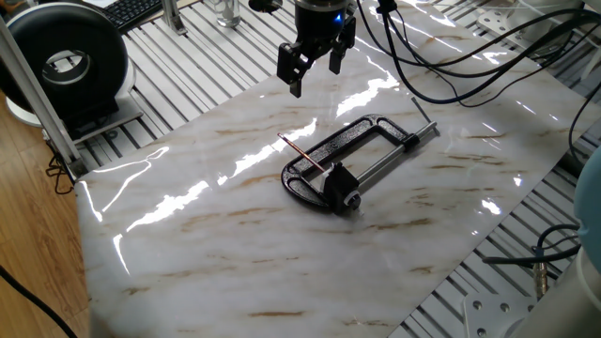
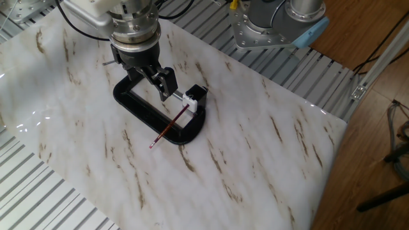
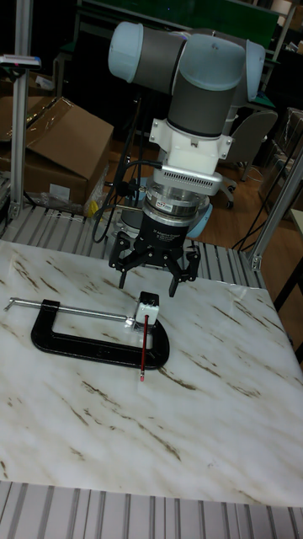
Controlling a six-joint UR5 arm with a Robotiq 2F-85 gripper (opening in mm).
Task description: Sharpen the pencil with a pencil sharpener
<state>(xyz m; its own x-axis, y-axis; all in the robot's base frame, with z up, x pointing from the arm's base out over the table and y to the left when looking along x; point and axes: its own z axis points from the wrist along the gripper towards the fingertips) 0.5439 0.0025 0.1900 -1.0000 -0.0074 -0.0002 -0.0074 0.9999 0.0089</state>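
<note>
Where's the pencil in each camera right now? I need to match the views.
One fixed view: pencil just above centre, slanting.
The other fixed view: pencil left of centre, slanting.
Tall fixed view: pencil left of centre, nearly vertical.
Shared landmark: black C-clamp, which the pencil lies across.

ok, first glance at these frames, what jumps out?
The big black C-clamp lying flat on the marbled table grabs the eye. The small pencil sharpener sits at its fixed-jaw end, and the reddish pencil runs from it across the frame. Above the table near the clamp, the gripper hovers open, holding nothing.
</note>
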